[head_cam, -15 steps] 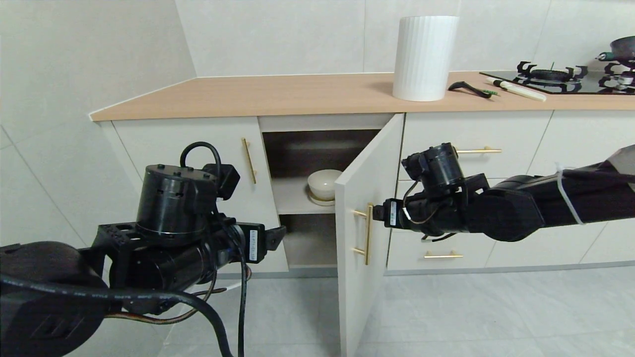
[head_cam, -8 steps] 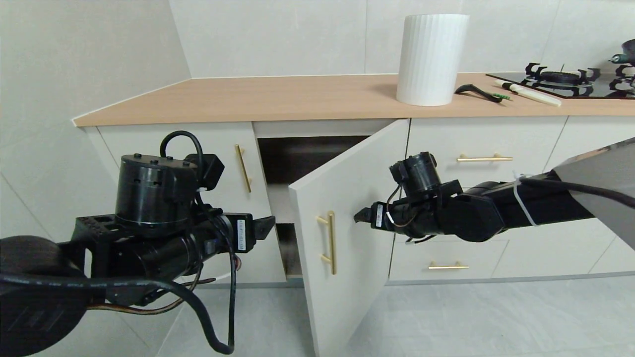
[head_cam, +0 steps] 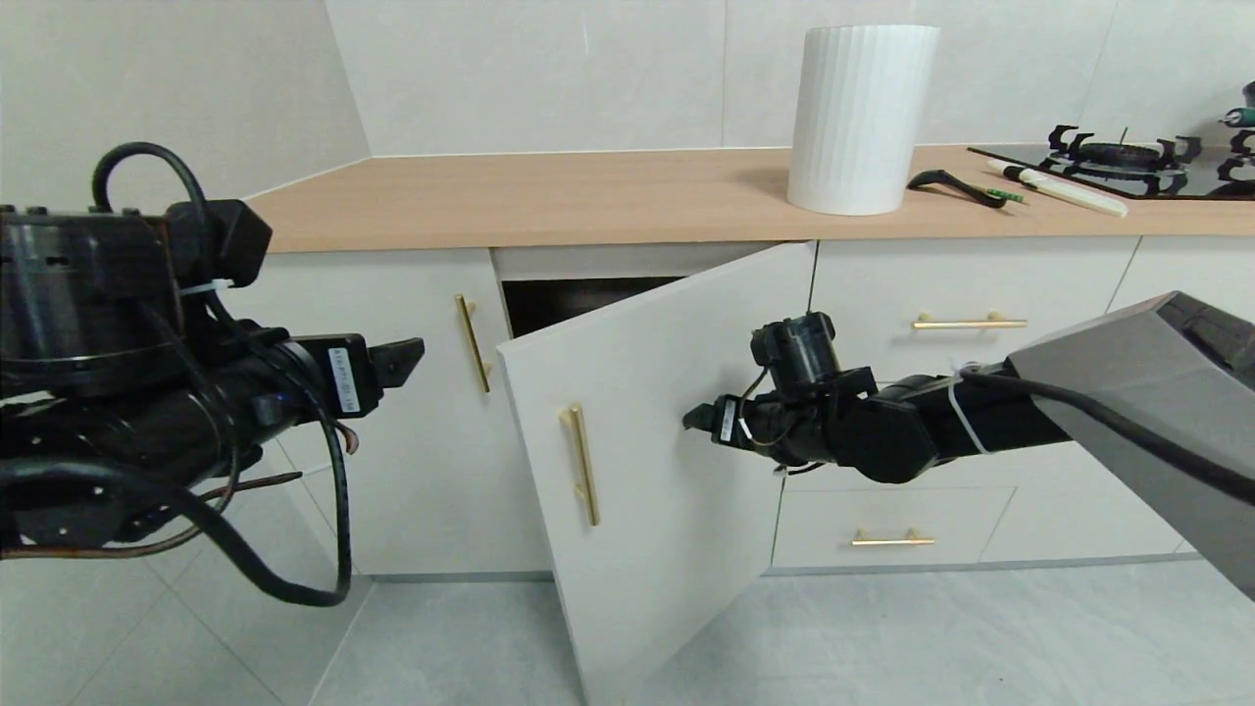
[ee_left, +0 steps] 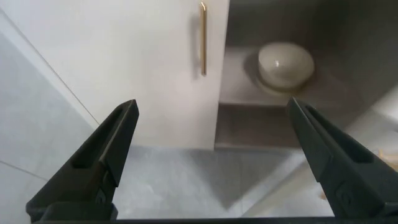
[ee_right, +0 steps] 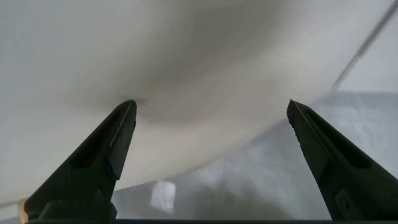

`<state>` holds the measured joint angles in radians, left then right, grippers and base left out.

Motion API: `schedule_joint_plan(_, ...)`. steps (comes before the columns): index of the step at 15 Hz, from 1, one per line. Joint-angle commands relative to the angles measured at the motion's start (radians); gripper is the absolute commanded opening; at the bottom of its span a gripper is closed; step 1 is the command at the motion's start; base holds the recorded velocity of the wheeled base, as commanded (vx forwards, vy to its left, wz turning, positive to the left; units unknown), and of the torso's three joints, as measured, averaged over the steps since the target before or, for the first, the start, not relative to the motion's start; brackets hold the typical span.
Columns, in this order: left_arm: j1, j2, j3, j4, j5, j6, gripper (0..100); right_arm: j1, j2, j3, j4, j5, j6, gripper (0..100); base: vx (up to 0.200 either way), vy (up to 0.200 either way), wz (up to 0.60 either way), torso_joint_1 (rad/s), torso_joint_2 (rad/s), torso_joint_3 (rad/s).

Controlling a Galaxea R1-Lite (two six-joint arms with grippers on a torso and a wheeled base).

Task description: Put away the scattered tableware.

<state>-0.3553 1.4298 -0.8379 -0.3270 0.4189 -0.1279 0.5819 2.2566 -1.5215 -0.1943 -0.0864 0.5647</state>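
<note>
Well beyond left gripper (ee_left: 210, 104), fingers (ee_left: 106, 162) apart, bowl (ee_left: 286, 64) on shelf (ee_left: 239, 74); right gripper (ee_right: 210, 106) likewise apart.

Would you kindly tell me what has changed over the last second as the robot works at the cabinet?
The cabinet door has swung from wide open to partway shut, the open right gripper following at its outer face. Nothing was grasped or released. The bowl stays on the shelf inside, and the white canister stays on the counter.
</note>
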Motion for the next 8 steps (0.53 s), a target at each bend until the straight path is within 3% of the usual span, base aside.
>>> schedule_joint_plan(1,0.009,-0.065,-0.004,0.005,0.000,0.002,100,0.001,0.058,-0.057,-0.027,-0.029,0.032,100,0.000,0.000,0.00,0.000,0.00,0.000)
schedule_joint_plan(4,-0.001,-0.069,-0.003,0.008,-0.005,0.002,100,-0.002,0.139,-0.167,-0.136,-0.133,0.123,100,0.000,0.000,0.00,0.000,0.00,0.000)
schedule_joint_plan(8,-0.033,-0.065,0.005,0.009,-0.006,0.002,100,-0.017,0.178,-0.253,-0.142,-0.151,0.202,100,0.000,0.000,0.00,0.000,0.00,0.000)
